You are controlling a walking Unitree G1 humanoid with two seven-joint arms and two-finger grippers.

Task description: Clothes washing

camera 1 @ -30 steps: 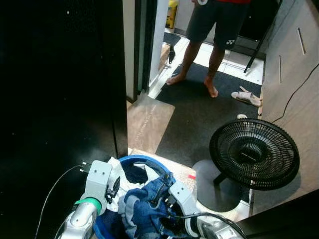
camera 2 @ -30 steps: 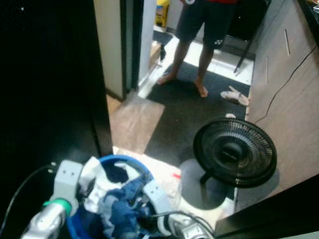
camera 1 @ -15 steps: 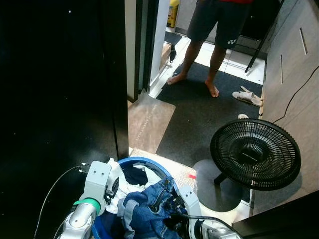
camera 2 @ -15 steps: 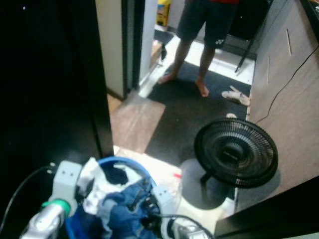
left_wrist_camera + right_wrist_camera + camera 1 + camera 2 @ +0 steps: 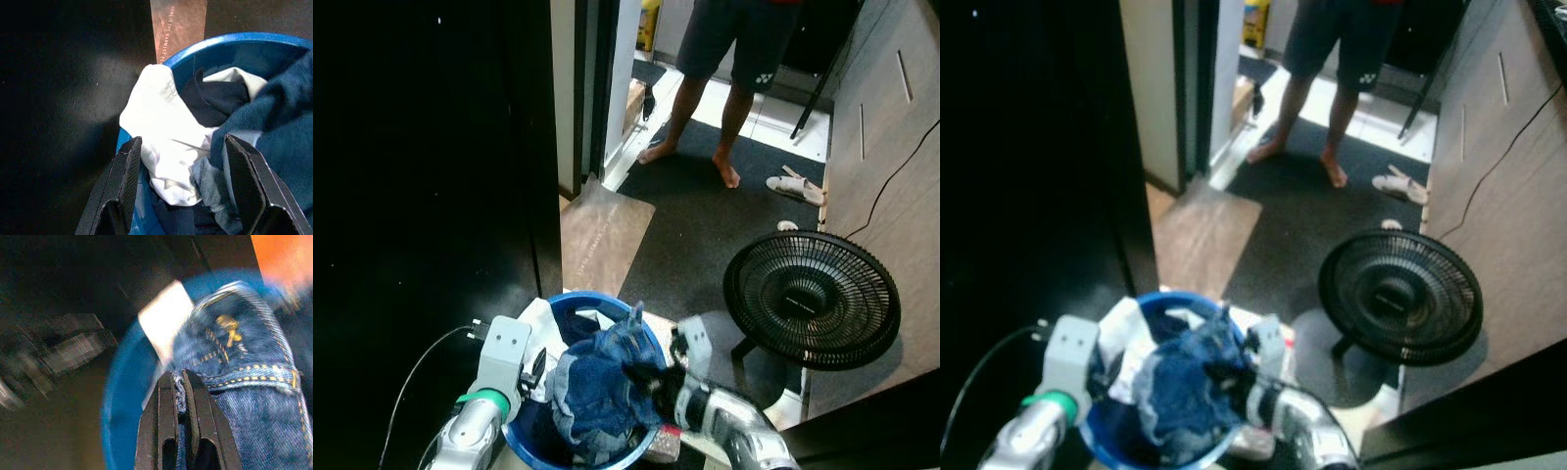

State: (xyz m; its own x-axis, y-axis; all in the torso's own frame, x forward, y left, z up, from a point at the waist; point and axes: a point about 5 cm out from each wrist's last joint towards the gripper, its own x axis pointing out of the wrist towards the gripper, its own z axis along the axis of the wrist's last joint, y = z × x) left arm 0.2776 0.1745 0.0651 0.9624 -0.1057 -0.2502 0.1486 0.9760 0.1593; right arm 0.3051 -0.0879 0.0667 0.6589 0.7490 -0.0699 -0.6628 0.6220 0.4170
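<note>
Pinching denim jeans (image 5: 597, 387) w/ my right gripper (image 5: 180, 399), fingers clamped tight on the fabric, jeans heaped over the blue basin (image 5: 592, 305) at 6 o'clock. Left gripper (image 5: 183, 188) sits spread wide at the basin's 9 o'clock rim, over a white cloth (image 5: 164, 127). Black fan (image 5: 811, 299) at 3 o'clock; person's bare legs (image 5: 705, 108) at 12.
</note>
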